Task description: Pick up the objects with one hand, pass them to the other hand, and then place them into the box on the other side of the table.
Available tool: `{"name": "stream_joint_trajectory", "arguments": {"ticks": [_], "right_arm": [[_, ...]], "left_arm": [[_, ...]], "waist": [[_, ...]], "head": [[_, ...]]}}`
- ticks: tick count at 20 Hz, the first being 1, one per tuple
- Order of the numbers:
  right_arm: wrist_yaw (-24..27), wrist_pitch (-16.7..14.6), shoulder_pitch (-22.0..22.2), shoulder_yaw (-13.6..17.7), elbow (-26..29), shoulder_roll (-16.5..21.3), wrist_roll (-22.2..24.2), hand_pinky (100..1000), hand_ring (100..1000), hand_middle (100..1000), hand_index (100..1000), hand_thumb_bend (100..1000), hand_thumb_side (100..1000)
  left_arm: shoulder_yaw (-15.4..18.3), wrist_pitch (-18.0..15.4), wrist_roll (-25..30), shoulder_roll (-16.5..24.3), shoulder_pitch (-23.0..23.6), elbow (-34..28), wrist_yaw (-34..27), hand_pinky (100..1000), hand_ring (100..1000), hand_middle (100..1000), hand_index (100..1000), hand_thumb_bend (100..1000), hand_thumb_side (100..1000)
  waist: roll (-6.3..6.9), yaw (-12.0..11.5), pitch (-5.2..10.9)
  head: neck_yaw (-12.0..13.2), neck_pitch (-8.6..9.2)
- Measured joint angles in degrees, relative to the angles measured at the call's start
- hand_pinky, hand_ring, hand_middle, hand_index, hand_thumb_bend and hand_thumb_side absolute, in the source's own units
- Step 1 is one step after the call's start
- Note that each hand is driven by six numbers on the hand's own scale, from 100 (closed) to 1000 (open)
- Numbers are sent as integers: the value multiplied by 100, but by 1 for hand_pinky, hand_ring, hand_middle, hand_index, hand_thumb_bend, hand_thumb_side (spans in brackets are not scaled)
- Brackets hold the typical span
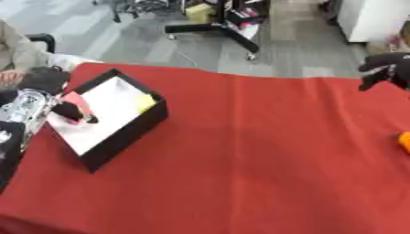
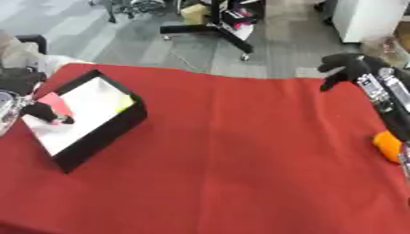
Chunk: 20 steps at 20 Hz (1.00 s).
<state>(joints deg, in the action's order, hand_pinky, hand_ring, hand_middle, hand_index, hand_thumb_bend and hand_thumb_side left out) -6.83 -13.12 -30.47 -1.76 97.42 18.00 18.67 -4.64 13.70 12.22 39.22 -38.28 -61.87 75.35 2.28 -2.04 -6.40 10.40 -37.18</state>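
A black box (image 1: 128, 131) with a white floor stands at the table's left side. A yellow object (image 1: 145, 102) lies inside it against the far wall. My left hand (image 1: 74, 111) is over the box's left part, its fingers curled on a pink object (image 1: 73, 99) just above the white floor. My right hand (image 2: 344, 65) hangs in the air over the table's far right edge, fingers relaxed and drooping, holding nothing. An orange object (image 2: 387, 146) lies on the red cloth at the right edge, below my right forearm.
The red cloth (image 1: 256, 151) covers the whole table. My right forearm (image 2: 384, 93) runs along the right edge. Beyond the far edge lie grey floor and a black wheeled stand (image 1: 228, 32). A person sits at the far left corner.
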Motion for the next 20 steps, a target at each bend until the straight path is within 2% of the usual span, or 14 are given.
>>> {"name": "stream_joint_trajectory", "arguments": {"ticks": [2, 3, 4, 7, 9, 10, 15, 16, 17, 20], "right_arm": [[-1, 1, 17, 8, -14, -1, -1, 750, 579, 674, 791, 100, 1000], [-10, 3, 21, 26, -27, -1, -3, 750, 579, 674, 791, 100, 1000], [-33, 5, 21, 41, -30, -1, -7, 751, 580, 676, 794, 100, 1000], [-199, 29, 29, 160, -88, 8, -87, 753, 584, 684, 806, 100, 1000], [-487, 61, 45, 301, -198, 89, -253, 756, 590, 692, 815, 100, 1000], [-708, 70, 51, 387, -277, 178, -375, 761, 600, 706, 831, 100, 1000], [-2147, 10, 54, 701, -903, 816, -1105, 787, 666, 783, 889, 100, 1000], [-2459, -47, 60, 722, -1099, 975, -1231, 806, 716, 823, 916, 100, 1000], [-2747, -116, 85, 729, -1311, 1131, -1325, 811, 729, 834, 922, 100, 1000], [-3455, -426, 173, 672, -2037, 1579, -1456, 848, 824, 917, 964, 100, 1000]], "left_arm": [[38, 37, -70, 4, 34, -372, -274, 788, 639, 663, 802, 756, 727], [57, 49, -125, 6, 67, -598, -475, 788, 639, 663, 802, 756, 727], [71, 53, -185, 7, 104, -856, -705, 783, 616, 631, 789, 702, 705], [91, -8, -405, 8, 282, -1798, -1549, 774, 586, 591, 763, 624, 690], [93, -92, -558, 1, 465, -2513, -2190, 769, 572, 578, 758, 568, 701], [94, -147, -631, -19, 587, -2889, -2560, 762, 557, 563, 750, 508, 712], [103, -517, -954, -363, 1127, -4513, -4283, 751, 538, 541, 735, 459, 685], [103, -611, -1014, -458, 1201, -4747, -4547, 747, 532, 536, 731, 431, 685], [102, -717, -1070, -563, 1256, -4902, -4778, 746, 531, 534, 730, 425, 687], [65, -1037, -1220, -882, 1391, -5107, -5377, 739, 523, 526, 725, 365, 727]], "waist": [[1, -9, -1], [1, -15, -1], [1, -20, -1], [-11, -37, -1], [-50, -40, -1], [-74, -41, -1], [-213, -84, -2], [-248, -91, -2], [-280, -108, -3], [-348, -154, -4]], "head": [[-22, 2], [-38, 3], [-52, 4], [-224, 6], [-545, 5], [-755, 2], [-1900, -73], [-2117, -102], [-2315, -127], [-2791, -204]]}}
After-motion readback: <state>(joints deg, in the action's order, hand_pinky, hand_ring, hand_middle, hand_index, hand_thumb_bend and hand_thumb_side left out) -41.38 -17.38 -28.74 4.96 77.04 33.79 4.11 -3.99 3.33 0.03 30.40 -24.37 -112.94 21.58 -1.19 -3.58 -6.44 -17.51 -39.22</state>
